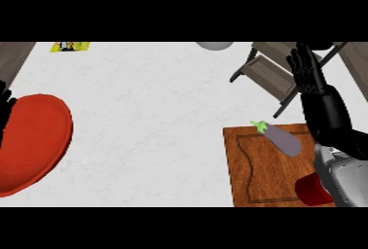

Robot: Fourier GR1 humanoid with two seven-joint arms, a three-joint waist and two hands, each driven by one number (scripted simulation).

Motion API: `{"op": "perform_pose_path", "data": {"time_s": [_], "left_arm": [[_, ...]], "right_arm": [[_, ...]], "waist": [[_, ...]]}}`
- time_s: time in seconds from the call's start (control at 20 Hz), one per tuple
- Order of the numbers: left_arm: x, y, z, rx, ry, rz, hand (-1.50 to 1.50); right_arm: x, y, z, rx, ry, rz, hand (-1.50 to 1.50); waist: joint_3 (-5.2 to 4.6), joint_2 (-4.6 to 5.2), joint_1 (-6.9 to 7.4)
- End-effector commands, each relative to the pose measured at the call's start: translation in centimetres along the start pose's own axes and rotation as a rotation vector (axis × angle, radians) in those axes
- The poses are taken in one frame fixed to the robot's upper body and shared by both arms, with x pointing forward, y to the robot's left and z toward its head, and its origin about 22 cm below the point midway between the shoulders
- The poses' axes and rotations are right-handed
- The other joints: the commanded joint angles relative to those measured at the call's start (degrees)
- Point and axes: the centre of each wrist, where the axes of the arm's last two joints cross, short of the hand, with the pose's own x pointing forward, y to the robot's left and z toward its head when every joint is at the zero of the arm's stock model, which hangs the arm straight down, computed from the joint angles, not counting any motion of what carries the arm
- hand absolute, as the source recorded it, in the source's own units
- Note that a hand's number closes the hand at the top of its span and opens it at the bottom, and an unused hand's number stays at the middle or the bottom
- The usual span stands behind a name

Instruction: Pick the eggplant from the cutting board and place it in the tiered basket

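Head view. Right hand (pixel 307 68) raised near the counter's far right corner, fingers straight and spread, holding nothing; black wrist and grey forearm running down to the view's lower right edge. Not touching the eggplant, and hanging partly in front of the tiered basket (pixel 271 73), whose wooden shelves and dark frame stand at the far right of the counter (pixel 158 107). Left hand (pixel 6 104) barely showing at the left edge as a dark sliver; cannot tell how it is set.

Eggplant (pixel 283 139) lying flat on the cutting board (pixel 253 170), near the board's far edge, green stem toward the far left, purple body slanting toward the near right. Board at the counter's near right corner. Red cup (pixel 312 189) on the board's near right part, partly hidden by the forearm. Red plate (pixel 32 143) by the left edge, well apart from the board. White rounded object (pixel 214 45) at the far edge; yellow packet (pixel 69 46) at the far left corner.

Judged as the reach step, pick not yet made: eggplant untouched on the board. Next move calls for bringing the right hand back and down over the purple body, across its slant, clear of the cup, then curling round it before lifting toward the basket.
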Motion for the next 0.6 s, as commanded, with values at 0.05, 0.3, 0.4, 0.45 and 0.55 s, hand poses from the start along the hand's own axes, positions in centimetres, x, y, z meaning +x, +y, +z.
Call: {"op": "perform_pose_path", "data": {"time_s": [0.05,0.3,0.4,0.45,0.55], "left_arm": [[-0.9,-2.7,0.1,-0.093,0.019,0.048,0.0],[-0.9,-4.6,1.1,-0.223,0.044,0.079,0.0],[-2.1,-6.0,2.2,-0.275,0.101,0.129,0.0],[-1.6,-6.2,2.0,-0.288,0.087,0.146,0.0],[-2.3,-7.1,2.5,-0.317,0.115,0.166,0.0]], "right_arm": [[-2.7,2.6,3.1,0.348,0.099,0.274,1.5],[-2.9,-2.6,2.5,0.584,0.136,0.931,1.5],[-4.4,-2.9,3.7,0.473,0.142,1.103,-1.5],[-5.4,-2.2,5.0,0.461,0.15,1.157,-1.5],[-6.6,0.3,6.5,0.482,0.079,1.253,-1.5]], "waist": [[-0.11,-0.03,1.04],[-3.1,-1.97,1.44],[-0.81,-1.19,0.24],[-0.42,-1.09,0.12],[-0.15,-0.75,1.21]]}}
